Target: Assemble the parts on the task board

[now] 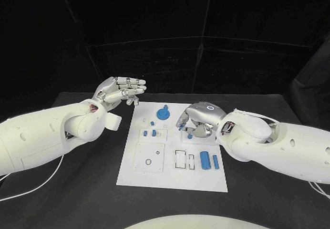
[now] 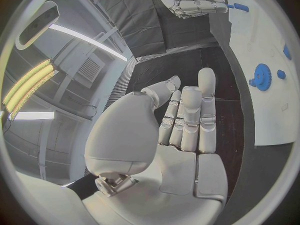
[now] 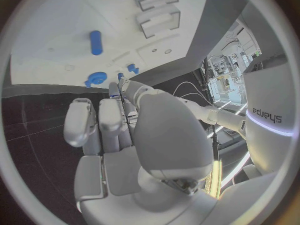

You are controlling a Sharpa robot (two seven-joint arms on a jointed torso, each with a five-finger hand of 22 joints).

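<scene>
- The white board (image 1: 175, 176), a flat, smooth, matte plate, lies lengthwise on the black table (image 1: 68, 205); its near end is bare, and everything below is placed against this board.
- Two blue cylinders (image 1: 204, 160) lie side by side near the board's right edge, just past its bare near end; the thicker one is on the left, the thinner one (image 1: 216, 162) on the right. They are round-ended and plastic-looking.
- Just left of them are two narrow rectangular slots (image 1: 180, 160) outlined in black, and further left a square raised panel (image 1: 149, 158) with a small oval hole.
- Small blue pegs (image 1: 154, 133) stand in the board's left-middle part, beside a short blue stub (image 1: 145, 133).
- A round blue gear (image 1: 163, 114) with a toothed rim sits near the board's far end, with a small blue knob (image 1: 165, 106) just beyond it.
- The right hand (image 1: 198, 120), silver and metallic on a glossy white arm, hovers over the board's right-middle part, fingers curled downward around a small blue piece (image 1: 180, 128) at their tips; whether they grip it I cannot tell.
- The left hand (image 1: 122, 89) is raised off the board's far left corner, palm down, fingers side by side and slightly bent, holding nothing.
</scene>
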